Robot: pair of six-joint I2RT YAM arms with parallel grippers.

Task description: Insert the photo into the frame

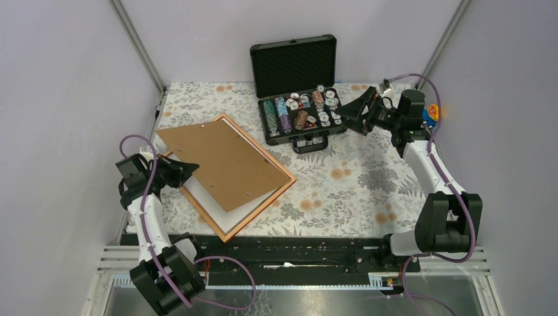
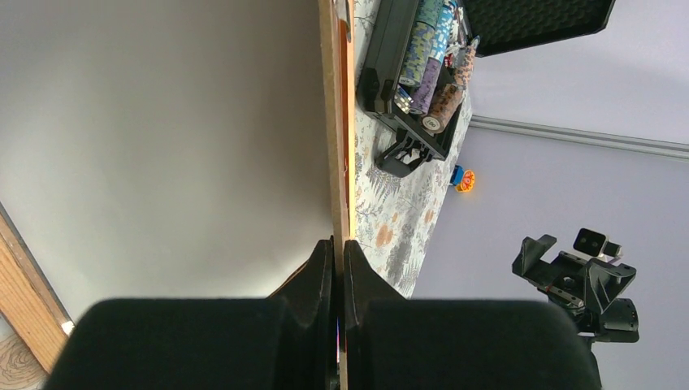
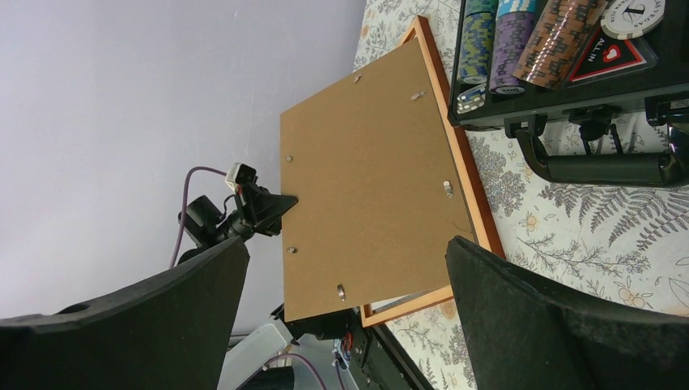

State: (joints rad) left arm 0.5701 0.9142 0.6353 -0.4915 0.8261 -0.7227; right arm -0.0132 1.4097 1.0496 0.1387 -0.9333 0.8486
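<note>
So the thin orange-brown wooden picture frame (image 1: 263,207) lies flat on the floral-patterned surface (image 1: 355,178), left of centre. A plain white rectangular sheet shows inside its near edges. I take that for the photo (image 1: 227,214) lying face down in the frame, though no sunset print is visible, so I can't swear to it.

The flat brown cardboard backing board (image 1: 220,161) is held tilted over the frame, its left edge up, and that's why the white strip peeks out. The left claw (image 1: 187,168) is clamped tight on the board's left edge. In the left wrist view the two fingers meet right on that thin edge, with the orange frame rim just beside it. My read is that gripping an overhanging edge is the only way to get fingers onto something this flat. I'd guess the board needs squaring up over the frame. Its held edge is raised well off the frame.

Pose-wise, the left arm comes up the left side, its wrist bent so the claw points right, raised well above the table at the board's lifted edge. The right arm reaches far and right. The right claw (image 1: 349,113) is spread as wide as it goes and holds nothing. It hangs raised beside the open black hard case of chips (image 1: 293,66), well apart from the frame, so I'd say it's parked out of the way.
</note>
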